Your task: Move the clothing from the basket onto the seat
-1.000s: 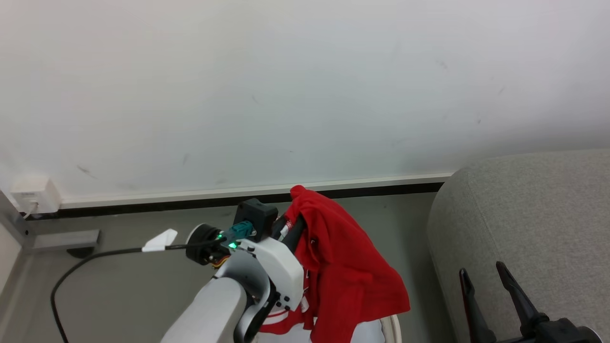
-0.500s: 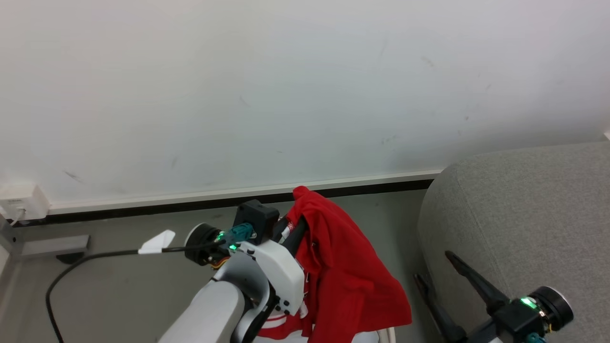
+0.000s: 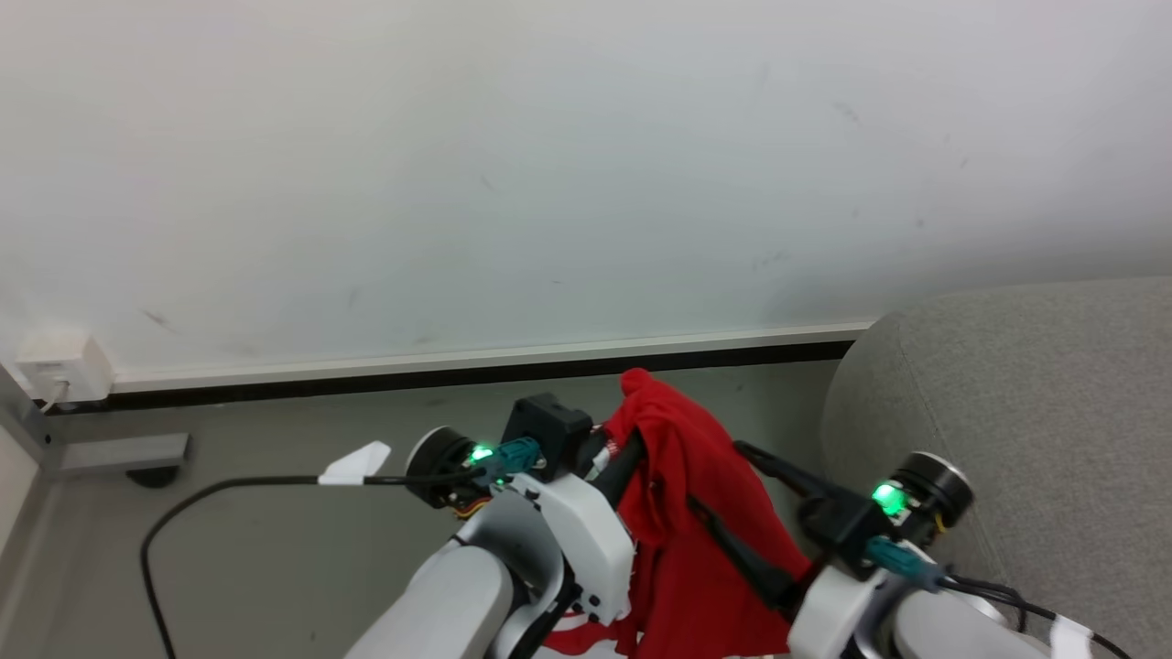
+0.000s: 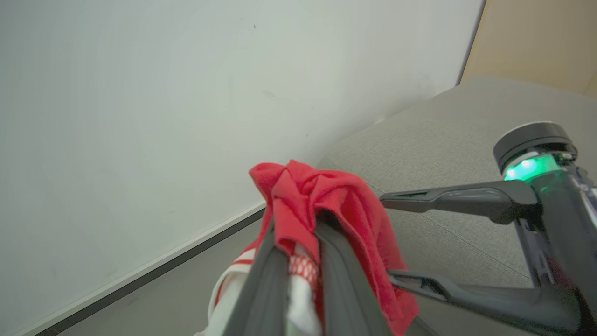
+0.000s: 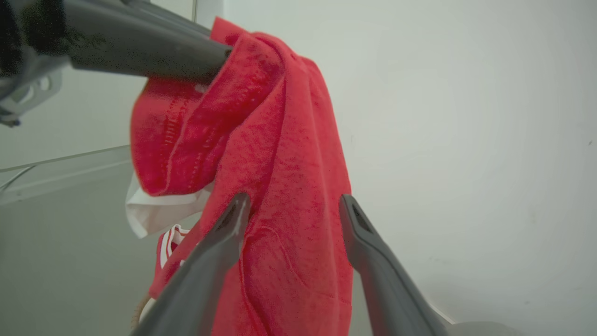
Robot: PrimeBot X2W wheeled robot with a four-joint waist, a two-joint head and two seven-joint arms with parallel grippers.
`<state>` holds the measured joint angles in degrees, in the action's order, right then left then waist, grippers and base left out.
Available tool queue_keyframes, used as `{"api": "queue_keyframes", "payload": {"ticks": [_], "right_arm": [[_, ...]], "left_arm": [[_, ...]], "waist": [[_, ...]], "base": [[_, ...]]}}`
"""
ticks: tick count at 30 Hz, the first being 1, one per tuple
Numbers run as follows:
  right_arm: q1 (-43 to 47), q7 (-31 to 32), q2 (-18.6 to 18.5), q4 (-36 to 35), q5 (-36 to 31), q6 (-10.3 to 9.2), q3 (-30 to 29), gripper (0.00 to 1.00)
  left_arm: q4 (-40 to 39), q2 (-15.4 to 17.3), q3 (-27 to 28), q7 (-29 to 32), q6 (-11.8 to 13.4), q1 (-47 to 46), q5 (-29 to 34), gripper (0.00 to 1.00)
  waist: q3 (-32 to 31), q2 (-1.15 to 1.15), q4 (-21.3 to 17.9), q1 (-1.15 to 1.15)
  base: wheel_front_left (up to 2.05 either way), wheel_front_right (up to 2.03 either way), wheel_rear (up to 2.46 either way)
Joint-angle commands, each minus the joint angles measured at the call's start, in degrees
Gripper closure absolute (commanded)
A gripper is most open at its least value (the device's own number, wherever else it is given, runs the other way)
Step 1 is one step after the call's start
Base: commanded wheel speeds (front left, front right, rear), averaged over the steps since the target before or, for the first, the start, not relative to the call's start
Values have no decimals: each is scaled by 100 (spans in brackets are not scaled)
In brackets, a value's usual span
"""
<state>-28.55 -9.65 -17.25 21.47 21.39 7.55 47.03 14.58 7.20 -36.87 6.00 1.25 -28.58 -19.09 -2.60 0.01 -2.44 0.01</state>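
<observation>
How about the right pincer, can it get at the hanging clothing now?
Probably yes. The right pincer is open, its fingers seemingly straddling the red clothing that hangs from the shut left pincer; nothing stands between them.

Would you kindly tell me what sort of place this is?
Probably a home-style room, perhaps a test mock-up: a grey upholstered sofa stands by a plain white wall with a skirting board.

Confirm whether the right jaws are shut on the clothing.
No, the right jaws stand wide apart around the hanging clothing, with a clear gap between them.
</observation>
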Motion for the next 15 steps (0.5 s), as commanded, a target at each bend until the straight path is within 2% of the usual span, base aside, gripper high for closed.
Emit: {"api": "queue_keyframes", "payload": {"ticks": [1,6,9,10,11,15], "right_arm": [[-188,-44,59,160,69,-12,160,0],[-793,-227,466,1073,295,-12,855,0],[-1012,-383,726,1689,446,-12,1011,0],[-1044,-430,829,1853,552,-12,993,31],[-1068,-468,914,2005,624,-12,995,100],[-1168,-553,1077,2402,832,-12,923,100]], "left_arm": [[-24,-36,-17,2,-19,-92,-25,100],[29,-136,-158,23,-73,-161,-70,100],[70,-194,-230,26,-112,-209,-97,100],[84,-208,-252,25,-121,-220,-108,100],[101,-214,-273,20,-118,-233,-114,100],[171,-211,-293,14,-124,-279,-145,100]], "waist": [[1,-1,31,-1],[-10,-1,105,-1],[-28,-1,177,-1],[-33,-1,196,-1],[-41,-1,217,-1],[-58,-1,265,-1]], "base": [[0,0,0],[0,0,0],[0,0,0],[0,0,0],[0,0,0],[0,0,0]]}}
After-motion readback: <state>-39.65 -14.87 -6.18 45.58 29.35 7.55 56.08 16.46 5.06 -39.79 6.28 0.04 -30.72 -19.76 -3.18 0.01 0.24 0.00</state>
